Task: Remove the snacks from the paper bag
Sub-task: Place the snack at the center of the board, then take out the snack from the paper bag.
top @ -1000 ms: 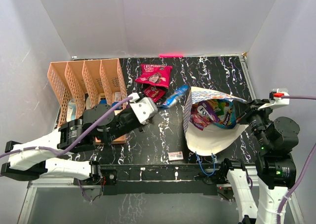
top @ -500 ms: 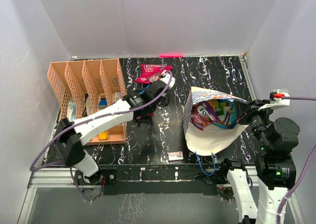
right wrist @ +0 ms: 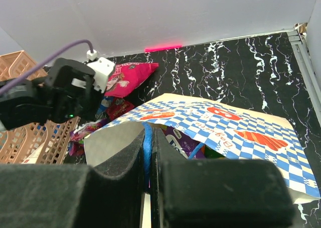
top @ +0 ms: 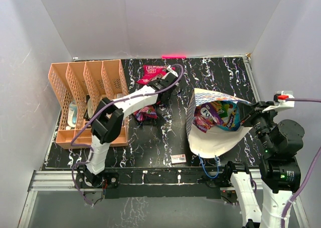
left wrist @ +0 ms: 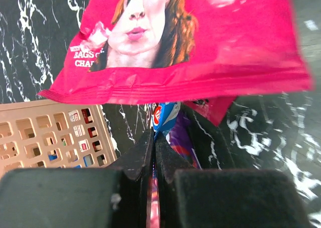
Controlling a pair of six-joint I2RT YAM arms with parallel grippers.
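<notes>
Pink packet [left wrist: 190, 42] now dead ahead | my left gripper [left wrist: 153, 137] swung out to the pile, clamped on blue-purple packet [left wrist: 166, 116] | right gripper [right wrist: 149, 140] pinching paper bag [right wrist: 241, 127] by its blue cord [right wrist: 146, 130] | more snacks [top: 215, 115] left inside

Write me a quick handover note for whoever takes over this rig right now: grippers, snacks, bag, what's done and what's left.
Left gripper: shut on the edge of a blue packet, just beside the pink packet.
Right gripper: shut on the paper bag at its top edge, holding the mouth open.
Done: the pink packet and a small packet lie on the table, outside the bag.
Left: several packets are inside the bag.
</notes>
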